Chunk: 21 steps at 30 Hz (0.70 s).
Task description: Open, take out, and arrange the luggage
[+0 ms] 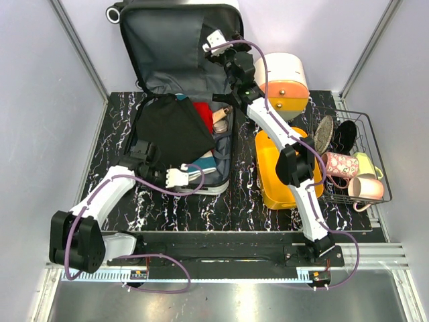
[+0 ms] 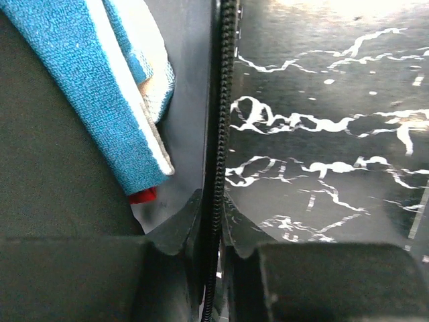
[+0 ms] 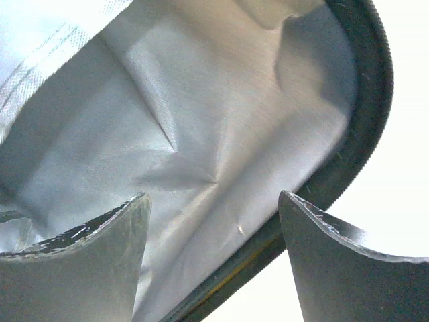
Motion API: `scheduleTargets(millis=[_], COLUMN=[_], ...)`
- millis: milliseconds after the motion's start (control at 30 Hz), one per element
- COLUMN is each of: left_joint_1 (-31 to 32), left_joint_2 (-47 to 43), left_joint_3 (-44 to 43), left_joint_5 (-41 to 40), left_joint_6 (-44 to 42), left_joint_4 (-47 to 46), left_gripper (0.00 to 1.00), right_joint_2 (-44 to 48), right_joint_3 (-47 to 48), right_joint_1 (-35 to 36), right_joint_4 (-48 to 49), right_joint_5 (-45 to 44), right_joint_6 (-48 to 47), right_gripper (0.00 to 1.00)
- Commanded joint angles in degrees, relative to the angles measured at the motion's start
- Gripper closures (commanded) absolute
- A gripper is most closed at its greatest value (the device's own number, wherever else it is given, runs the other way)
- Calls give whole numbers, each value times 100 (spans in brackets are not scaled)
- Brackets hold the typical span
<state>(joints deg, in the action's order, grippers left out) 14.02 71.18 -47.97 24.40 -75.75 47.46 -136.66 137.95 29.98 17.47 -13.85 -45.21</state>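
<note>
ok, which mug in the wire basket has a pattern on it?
The patterned mug at the wire basket's left side, next to the brush. The pale green mug and plain pink mug show no print.

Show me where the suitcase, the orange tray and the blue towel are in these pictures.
suitcase (image 1: 167,47), top external view, on the grey lining of its open lid.
orange tray (image 1: 269,178), top external view, on its bare left part.
blue towel (image 2: 100,94), left wrist view, on its terry face.
</note>
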Motion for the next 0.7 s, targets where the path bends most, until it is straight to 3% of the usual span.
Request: scheduleTargets(millis=[0,67,300,433,600,667], left_joint_1=[22,22,30,22,22,22], left_joint_2=[-280,-358,-271,-245,-279,-402], left_joint_3=[129,164,-89,-309,-862,-1056], left_joint_5=[468,521,389,627,566,495], left_joint_6=[516,717,1773,2492,3161,3355], left_joint_4=[1371,1232,554,220,9,113], left_gripper=[85,84,54,48,27,23], right_joint_2=[237,184,578,1456,3038,3660], right_joint_3=[276,373,163,-1098,-2701,-3255], right_joint_1=[-176,-176,-159,-115,-62,-53], right_joint_4=[248,248,-217,-525,-745,-1122], right_joint_5=[-118,-101,180,689,1567,1744], right_joint_6=[21,47,626,1022,1383,1567], right_gripper=[14,13,9,5,2,2])
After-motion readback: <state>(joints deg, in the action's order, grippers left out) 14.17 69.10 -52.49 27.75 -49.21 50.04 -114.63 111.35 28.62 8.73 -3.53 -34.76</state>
